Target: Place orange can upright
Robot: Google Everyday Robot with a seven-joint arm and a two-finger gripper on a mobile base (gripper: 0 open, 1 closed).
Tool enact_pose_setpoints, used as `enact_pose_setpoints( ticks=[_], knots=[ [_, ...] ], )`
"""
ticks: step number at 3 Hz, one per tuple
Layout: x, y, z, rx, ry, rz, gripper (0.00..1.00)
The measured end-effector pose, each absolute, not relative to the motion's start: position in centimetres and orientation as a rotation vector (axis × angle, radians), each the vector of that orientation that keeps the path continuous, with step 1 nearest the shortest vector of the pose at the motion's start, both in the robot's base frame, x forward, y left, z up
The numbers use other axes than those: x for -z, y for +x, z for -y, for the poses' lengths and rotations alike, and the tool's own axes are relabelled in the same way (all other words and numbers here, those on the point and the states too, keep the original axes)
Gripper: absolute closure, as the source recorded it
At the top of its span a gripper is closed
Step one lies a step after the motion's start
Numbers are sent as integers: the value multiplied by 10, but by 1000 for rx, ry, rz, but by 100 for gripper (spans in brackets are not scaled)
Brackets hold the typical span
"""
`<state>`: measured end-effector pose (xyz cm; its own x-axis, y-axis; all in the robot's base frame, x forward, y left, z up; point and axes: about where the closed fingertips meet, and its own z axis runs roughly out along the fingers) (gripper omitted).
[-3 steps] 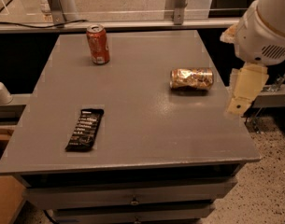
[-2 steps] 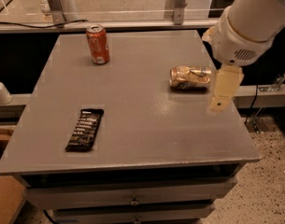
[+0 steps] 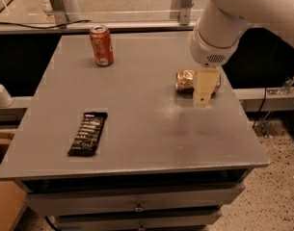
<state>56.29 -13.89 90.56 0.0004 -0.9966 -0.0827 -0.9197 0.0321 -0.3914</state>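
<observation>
The orange can (image 3: 186, 80) is shiny golden-orange with whitish mottling. It lies on its side near the right edge of the grey table (image 3: 137, 114). My gripper (image 3: 204, 88) hangs from the white arm (image 3: 219, 37) right above and in front of the can, covering its right half. Its cream-coloured finger points down at the table top. Nothing is held in it.
A red-orange can (image 3: 101, 45) with white lettering stands upright at the back left of the table. A black snack bar (image 3: 88, 133) lies flat at the front left. Drawers run under the table's front edge. A metal rail runs behind the table.
The arm and gripper have moved left, from beyond the table's right edge to directly over the lying can. The can, the red-orange can and the bar have not moved.
</observation>
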Motion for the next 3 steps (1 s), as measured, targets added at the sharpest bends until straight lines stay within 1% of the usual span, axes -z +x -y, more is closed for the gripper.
enact_pose_setpoints(
  ticks=[1,2,3],
  knots=[
    [-888,596,141,368,-1952,-2024,0],
    [-868,624,151,358,-1930,-2114,0],
    [-853,638,161,339,-1912,-2193,0]
  ],
)
